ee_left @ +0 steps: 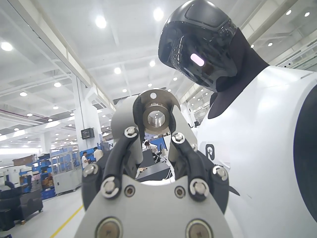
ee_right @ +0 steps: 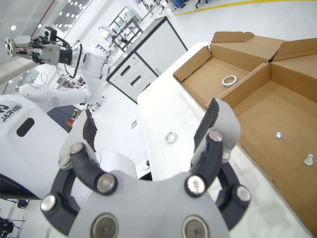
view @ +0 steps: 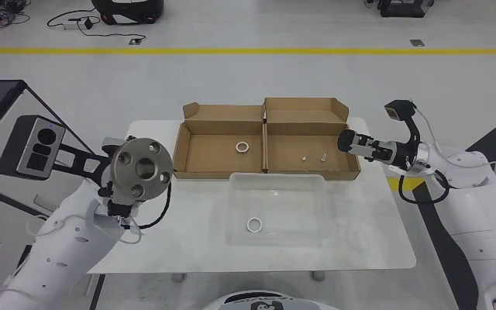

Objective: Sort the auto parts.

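Held high in the left end effector [ee_left: 153, 121], a flanged hub [view: 140, 167] awaits sorting, like the tray ring [view: 253, 225]; a boxed ring [view: 242, 146] and two bolts [view: 304, 157] look done, right end effector [ee_right: 151, 111] wide open.

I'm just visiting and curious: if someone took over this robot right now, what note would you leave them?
Left hand: shut on a flange, raised off the left end of the table.
Right hand: open, empty, by the outer end of the right box.
Done: one ring in the left box, two bolts in the right box.
Left: place the flange; sort the loose ring in the clear tray.
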You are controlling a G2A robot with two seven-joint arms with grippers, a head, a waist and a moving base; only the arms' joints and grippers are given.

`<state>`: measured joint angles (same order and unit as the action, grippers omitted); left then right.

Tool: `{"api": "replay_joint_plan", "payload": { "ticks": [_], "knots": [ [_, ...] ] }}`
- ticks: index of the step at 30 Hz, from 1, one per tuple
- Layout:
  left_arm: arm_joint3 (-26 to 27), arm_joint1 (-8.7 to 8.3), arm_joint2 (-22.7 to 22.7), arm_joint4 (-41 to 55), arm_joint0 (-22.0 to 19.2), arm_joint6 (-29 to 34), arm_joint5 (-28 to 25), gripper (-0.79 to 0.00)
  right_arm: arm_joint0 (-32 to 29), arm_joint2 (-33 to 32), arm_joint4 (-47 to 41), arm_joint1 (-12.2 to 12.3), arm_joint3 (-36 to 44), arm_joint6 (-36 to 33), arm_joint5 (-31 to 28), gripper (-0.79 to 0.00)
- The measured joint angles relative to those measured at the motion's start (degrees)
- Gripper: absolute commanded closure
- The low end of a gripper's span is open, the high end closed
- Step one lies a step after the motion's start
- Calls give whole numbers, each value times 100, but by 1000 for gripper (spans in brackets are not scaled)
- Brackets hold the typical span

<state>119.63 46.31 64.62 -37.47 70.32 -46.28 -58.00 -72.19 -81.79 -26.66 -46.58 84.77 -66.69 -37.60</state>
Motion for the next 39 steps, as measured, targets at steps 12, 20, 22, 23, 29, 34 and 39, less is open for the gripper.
{"api": "replay_joint_plan", "payload": {
  "ticks": [12, 20, 22, 23, 29, 34, 39],
  "knots": [
    [72, 267, 49, 637, 187, 8, 0, 0, 0, 0, 0, 0, 0, 0, 0, -785],
    [-197, 285, 295, -86, 280, 480, 0, 0, 0, 0, 0, 0, 0, 0, 0, -785],
    [-255, 277, 391, -236, 309, 700, 0, 0, 0, 0, 0, 0, 0, 0, 0, -785],
    [-289, 271, 460, -333, 333, 862, 0, 0, 0, 0, 0, 0, 0, 0, 0, -785],
    [-243, 262, 736, -533, 469, 1312, 0, 0, 0, 0, 0, 0, 0, 0, 0, -785],
    [-3, 288, 672, -152, 540, 998, 0, 0, 0, 0, 0, 0, 0, 0, 0, -785],
    [172, 279, 490, 234, 500, 713, 0, 0, 0, 0, 0, 0, 0, 0, 0, -785]
  ]
}}
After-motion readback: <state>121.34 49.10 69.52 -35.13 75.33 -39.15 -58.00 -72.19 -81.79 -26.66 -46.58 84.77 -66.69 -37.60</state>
